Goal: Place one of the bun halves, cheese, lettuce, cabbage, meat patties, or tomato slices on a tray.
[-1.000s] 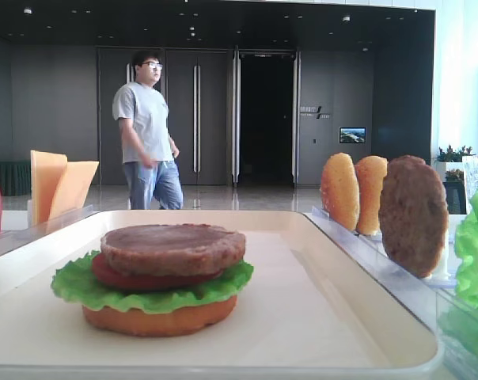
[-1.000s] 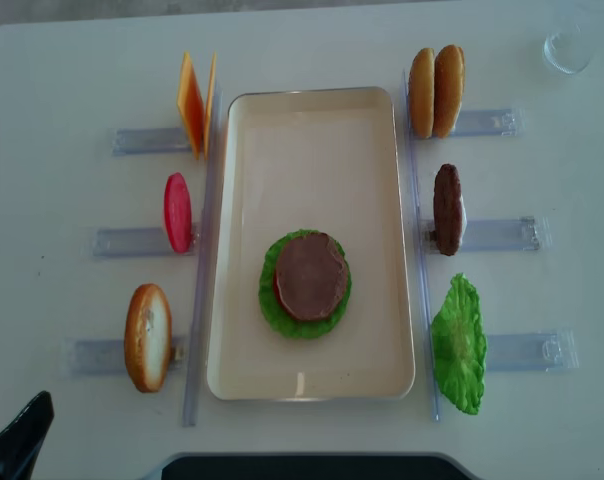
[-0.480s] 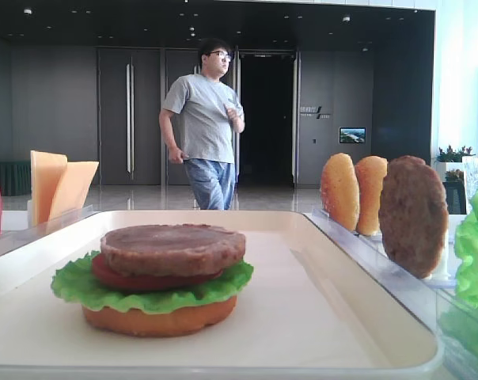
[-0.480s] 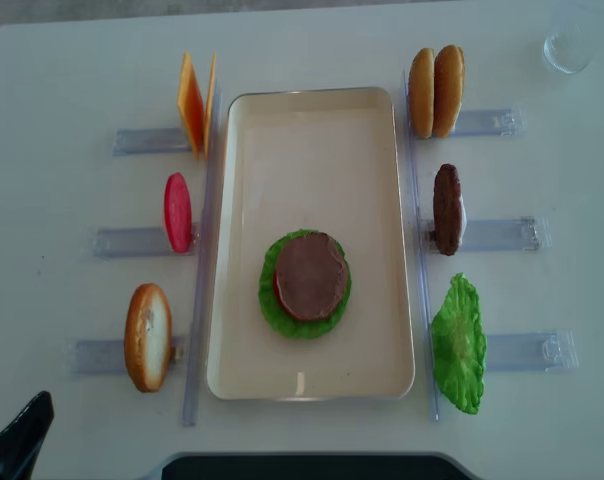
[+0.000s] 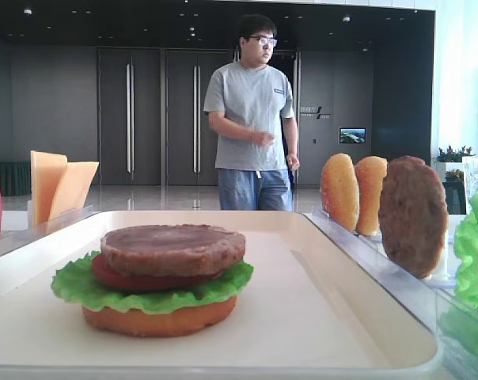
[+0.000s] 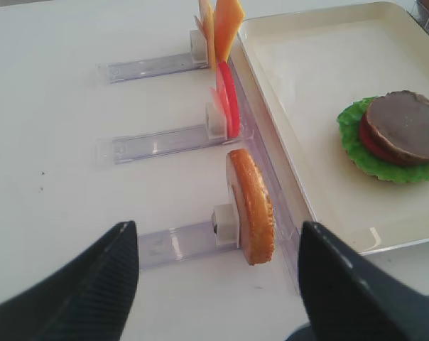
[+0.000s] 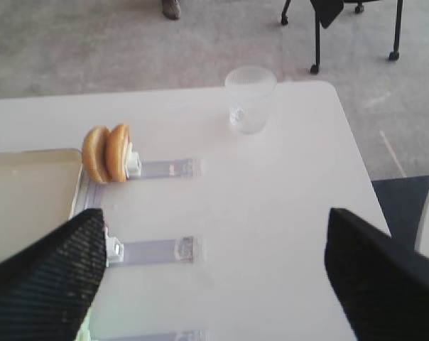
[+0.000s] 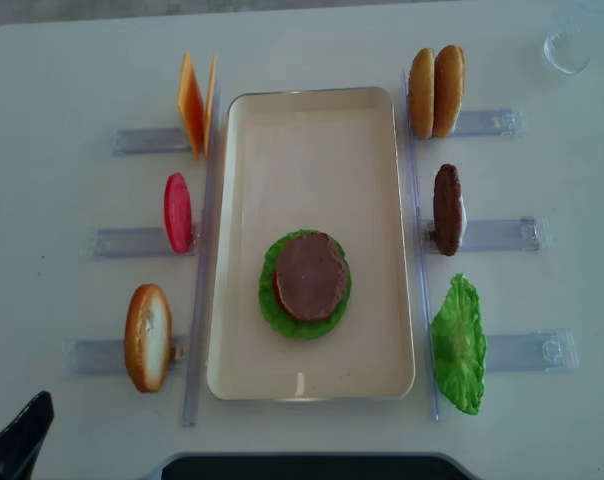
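On the cream tray lies a stack: bun half, lettuce, tomato slice, and a meat patty on top. Another patty stands in a holder on the right, in front of two bun halves and behind a lettuce leaf. On the left stand cheese, a tomato slice and a bun half. My left gripper is open and empty, short of that bun. My right gripper is open above bare table.
Clear plastic holders flank both long sides of the tray. A clear glass stands at the table's far right corner. A man stands beyond the table. The left gripper's finger shows at the near left edge.
The man in the background has walked from left to right. Nothing on the table has moved, and the left gripper stays as it was, but the right one has moved up and sideways.
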Motion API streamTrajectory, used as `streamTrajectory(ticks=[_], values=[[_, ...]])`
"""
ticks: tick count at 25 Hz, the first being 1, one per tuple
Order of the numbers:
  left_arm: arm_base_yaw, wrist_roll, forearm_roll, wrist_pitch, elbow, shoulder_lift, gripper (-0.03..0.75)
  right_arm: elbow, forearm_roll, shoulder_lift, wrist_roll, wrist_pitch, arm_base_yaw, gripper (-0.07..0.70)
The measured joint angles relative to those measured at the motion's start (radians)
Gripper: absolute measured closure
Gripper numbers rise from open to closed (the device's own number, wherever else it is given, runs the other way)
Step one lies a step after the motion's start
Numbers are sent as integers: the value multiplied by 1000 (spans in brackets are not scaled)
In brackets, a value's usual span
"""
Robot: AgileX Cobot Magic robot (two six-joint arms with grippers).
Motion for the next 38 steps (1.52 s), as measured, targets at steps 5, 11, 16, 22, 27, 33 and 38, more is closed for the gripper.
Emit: streamTrajectory(ticks=[5, 11, 16, 22, 27, 33, 38], values=[[0, 0, 0, 0, 0, 0, 181, 159, -6, -93, -3, 1, 0, 39], [0, 0, 0, 0, 0, 0, 181, 311, -7, -229, -6, 1, 0, 39], [0, 0, 0, 0, 0, 0, 181, 420, -7, -363, -14, -11, 0, 39], [0, 0, 0, 0, 0, 0, 181, 527, -7, -500, -15, -38, 0, 39], [0, 0, 0, 0, 0, 0, 181, 589, -7, -602, -15, -66, 0, 39], [0, 0, 0, 0, 0, 0, 181, 603, -6, -616, -15, -67, 0, 39], [0, 0, 0, 0, 0, 0, 181, 628, 3, -618, -15, -68, 0, 39]])
